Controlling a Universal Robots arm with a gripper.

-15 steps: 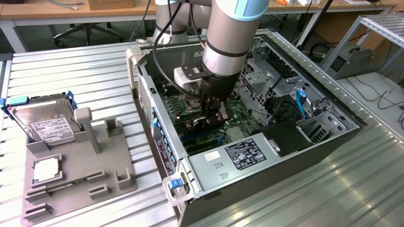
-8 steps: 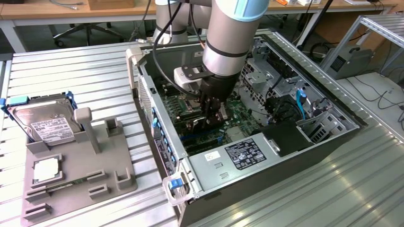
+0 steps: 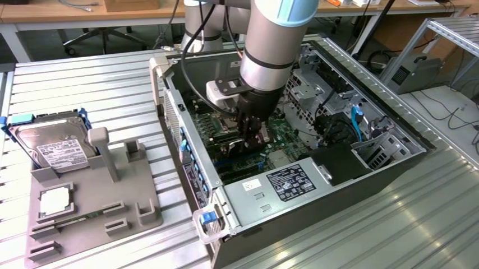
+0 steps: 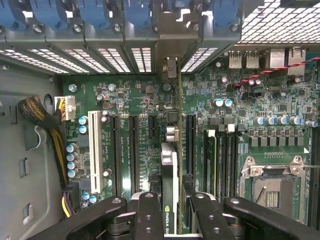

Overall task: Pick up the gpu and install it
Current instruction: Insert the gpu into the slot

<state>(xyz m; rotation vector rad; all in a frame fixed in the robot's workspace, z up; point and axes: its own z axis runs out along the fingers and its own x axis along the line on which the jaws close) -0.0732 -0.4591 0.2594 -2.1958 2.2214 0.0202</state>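
On a ribbed metal workbench, an open computer case. The gripper, jaws clamped on the gpu marked NVIDIA, holds it edge-on over the green motherboard.

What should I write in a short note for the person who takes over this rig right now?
Claw: shut on the gpu, held edge-on between both fingers.
Gpu: down inside the open computer case, standing over the green motherboard in line with the expansion slots; whether it is fully seated cannot be told.
Done: gpu picked up and brought into the case.
Left: seating not confirmed, claw not released.
Hard drive sits in the grey holder outside.
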